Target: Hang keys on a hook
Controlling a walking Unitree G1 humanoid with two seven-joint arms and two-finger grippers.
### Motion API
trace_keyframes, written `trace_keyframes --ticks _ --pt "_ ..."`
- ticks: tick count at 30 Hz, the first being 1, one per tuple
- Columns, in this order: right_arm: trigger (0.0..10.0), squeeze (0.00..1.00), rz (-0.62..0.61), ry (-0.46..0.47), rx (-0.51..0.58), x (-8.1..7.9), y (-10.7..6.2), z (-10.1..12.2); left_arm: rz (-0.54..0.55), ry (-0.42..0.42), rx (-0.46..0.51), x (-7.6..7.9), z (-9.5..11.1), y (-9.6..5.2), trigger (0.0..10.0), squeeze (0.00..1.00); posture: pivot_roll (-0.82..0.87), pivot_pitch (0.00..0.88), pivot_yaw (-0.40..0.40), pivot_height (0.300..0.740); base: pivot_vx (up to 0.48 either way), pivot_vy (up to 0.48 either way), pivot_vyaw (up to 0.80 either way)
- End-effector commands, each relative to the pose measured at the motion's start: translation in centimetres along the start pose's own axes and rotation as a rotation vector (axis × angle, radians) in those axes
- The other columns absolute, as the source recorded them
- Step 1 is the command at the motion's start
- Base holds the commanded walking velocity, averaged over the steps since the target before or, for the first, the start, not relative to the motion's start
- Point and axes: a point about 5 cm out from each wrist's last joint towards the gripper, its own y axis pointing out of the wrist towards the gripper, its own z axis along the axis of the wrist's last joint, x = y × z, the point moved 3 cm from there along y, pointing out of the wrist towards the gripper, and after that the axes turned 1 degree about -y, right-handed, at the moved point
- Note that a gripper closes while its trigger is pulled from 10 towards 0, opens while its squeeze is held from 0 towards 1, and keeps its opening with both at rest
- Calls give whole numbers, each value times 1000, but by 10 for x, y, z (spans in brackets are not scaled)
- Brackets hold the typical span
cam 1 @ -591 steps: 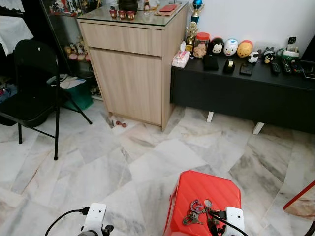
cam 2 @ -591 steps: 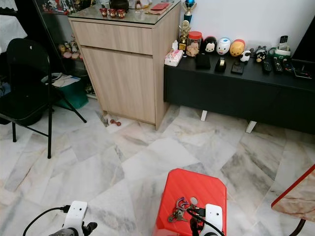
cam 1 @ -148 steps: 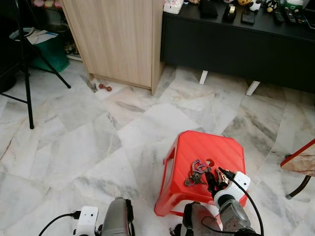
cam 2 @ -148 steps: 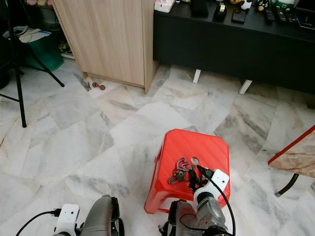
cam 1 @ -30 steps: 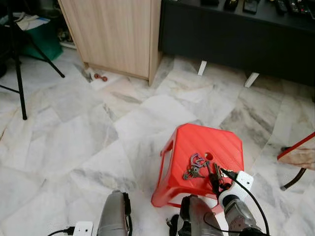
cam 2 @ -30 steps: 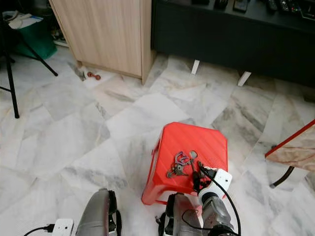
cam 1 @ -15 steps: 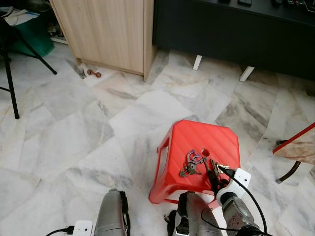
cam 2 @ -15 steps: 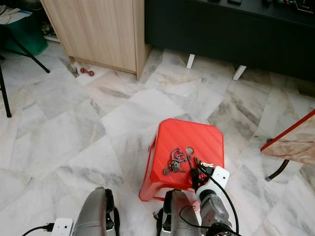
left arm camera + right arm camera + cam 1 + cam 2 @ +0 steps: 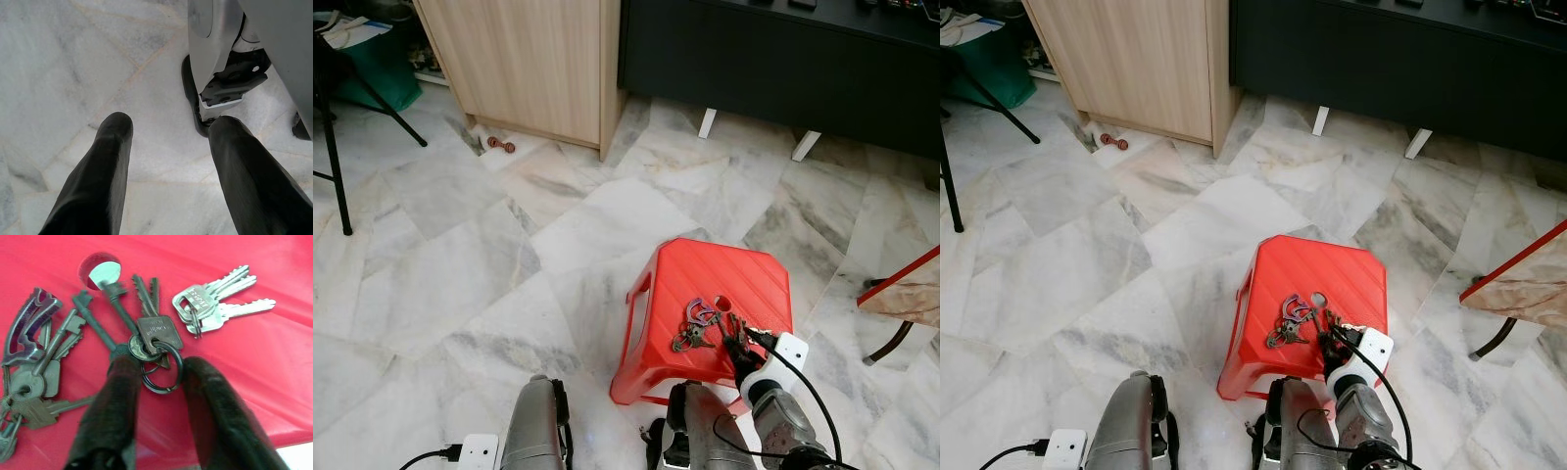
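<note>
On the stool (image 9: 715, 294), the right gripper (image 9: 156, 377) straddled the keys' (image 9: 146, 340) ring, jaws spread; closing seemed next.

The robot's two silver, rounded metal legs (image 9: 536, 431) show a smooth brushed sheen with dark joints. Each wrist carries a white, rounded-corner plastic camera block (image 9: 789, 351) fed by a thin black cable (image 9: 811, 392); the left arm's block (image 9: 477, 452) has its own black cable too. The right gripper (image 9: 154, 382) has two long, matte black, blunt-tipped fingers (image 9: 110, 411). The left gripper (image 9: 168, 132) has the same thick black fingers (image 9: 100, 176). Beside them stands a silver leg shell (image 9: 215, 34) with a black foot bracket and a small screw hole.
</note>
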Motion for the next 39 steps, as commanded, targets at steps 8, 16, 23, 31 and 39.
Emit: trace_keyframes --ticks 8,16,23,31,39 --pt "0 0 5 8 -19 -3 0 -5 -17 17 -63 6 -12 -1 10000 0 125 257 -105 618 0 0 0" --pt "0 0 10 14 -13 -5 1 -4 -17 23 -60 6 -4 2 10000 0 126 230 -102 618 0 0 0" --pt "0 0 9 21 -7 -6 2 -1 -14 22 -58 6 2 5 10000 0 128 203 -99 618 0 0 0" --pt "0 0 26 30 56 -11 5 15 -14 27 -60 7 9 9 10000 0 130 145 -95 618 0 0 0" --pt "0 0 59 3 152 -17 8 40 -21 30 -64 11 10 10 10000 0 121 101 -94 618 0 0 0"
